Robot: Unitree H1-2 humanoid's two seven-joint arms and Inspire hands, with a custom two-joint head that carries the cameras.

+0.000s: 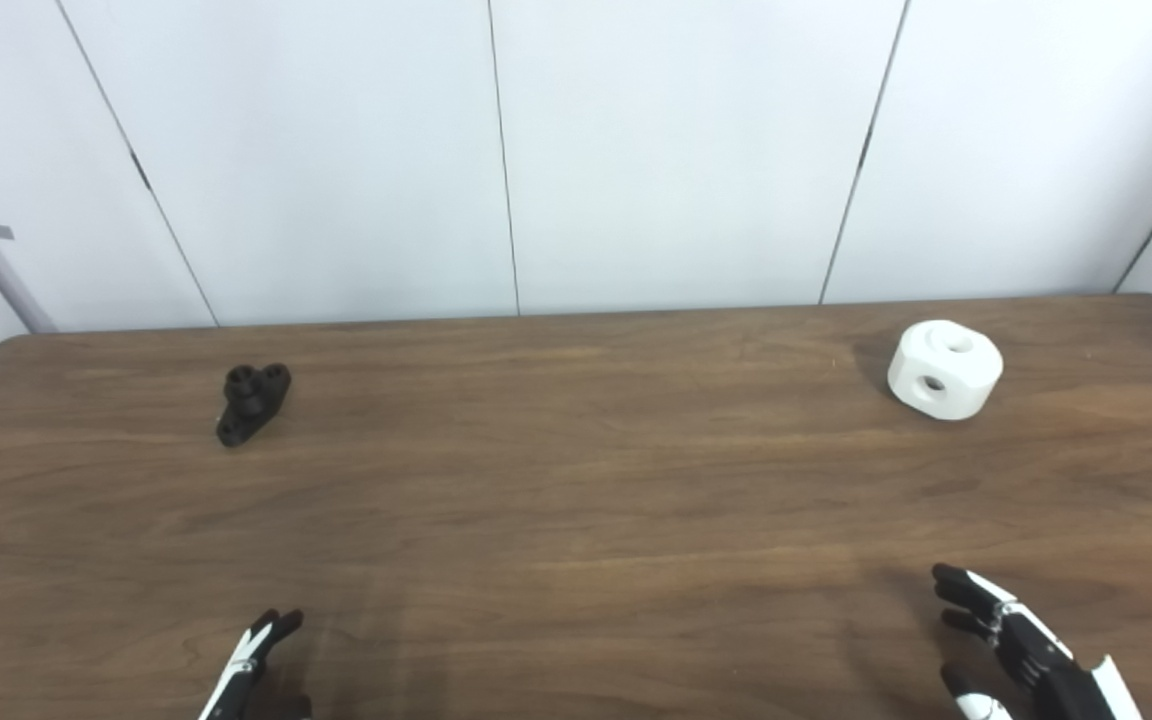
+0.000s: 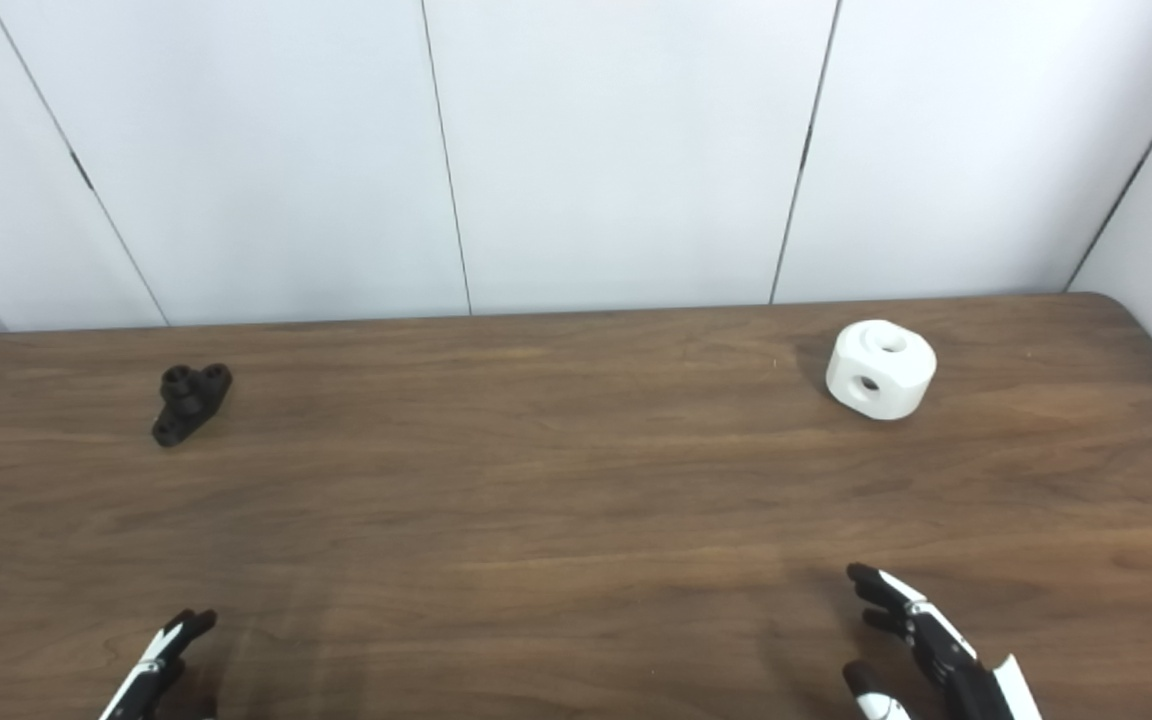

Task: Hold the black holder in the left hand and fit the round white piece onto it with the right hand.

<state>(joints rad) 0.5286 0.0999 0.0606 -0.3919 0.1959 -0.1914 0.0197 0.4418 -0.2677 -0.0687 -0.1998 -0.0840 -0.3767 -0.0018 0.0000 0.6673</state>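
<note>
Far back on the wooden worktop (image 1: 576,500), the black holder (image 1: 252,402) lies at the left and the round white piece (image 1: 944,369) at the right, well apart. Both the left robot hand (image 1: 254,665) and right robot hand (image 1: 1011,645) hover near the front edge, fingers spread, holding nothing.

One black holder (image 1: 252,402) near the table's (image 1: 576,500) far left edge, one round white piece (image 1: 944,369) toward its far right corner — two hands, left hand (image 1: 254,668) and right hand (image 1: 1021,650), at the near edge.
</note>
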